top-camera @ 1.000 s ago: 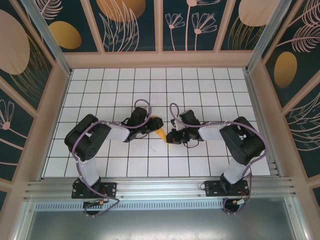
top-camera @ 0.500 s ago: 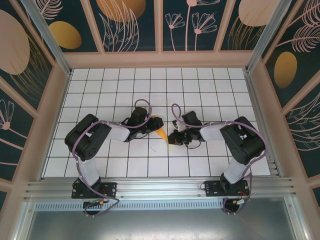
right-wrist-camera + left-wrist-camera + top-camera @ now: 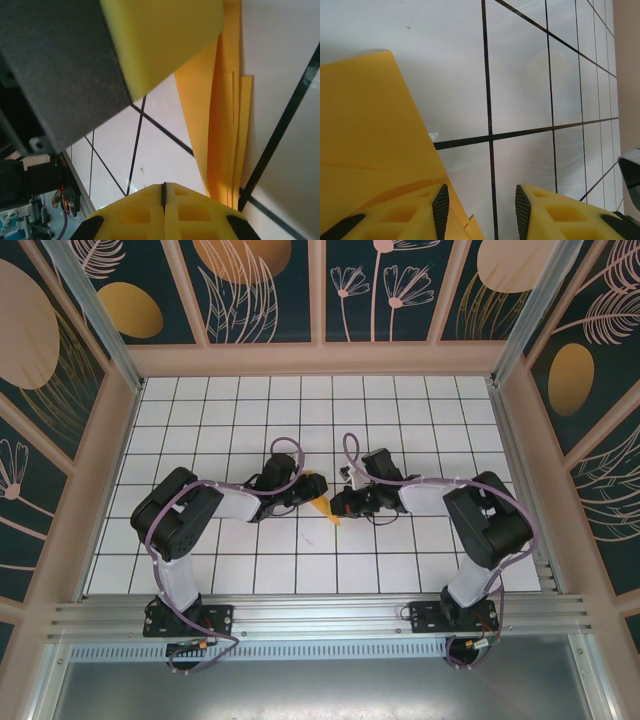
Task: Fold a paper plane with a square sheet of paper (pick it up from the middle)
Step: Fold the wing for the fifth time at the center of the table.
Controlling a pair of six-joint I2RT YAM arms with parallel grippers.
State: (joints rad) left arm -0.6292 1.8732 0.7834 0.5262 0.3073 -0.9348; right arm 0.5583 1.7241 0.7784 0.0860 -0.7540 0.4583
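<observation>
At the centre of the tiled table: a plane partly folded, not finished.
Top view: the paper is already a narrow pointed strip, with the left gripper at its 10 o'clock and the right gripper at its 3 o'clock. Left wrist view: the jaws stand partly apart with bare tile between them; the paper lies at 8 o'clock, not gripped. Right wrist view: the jaws are pressed together on nothing, and folded layers run from 1 to 5 o'clock beside them. I judge that the main folds are done and the wings remain.

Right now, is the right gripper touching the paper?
Cannot tell. Right wrist view: the paper passes behind the shut right gripper; no contact or gap shows.
</observation>
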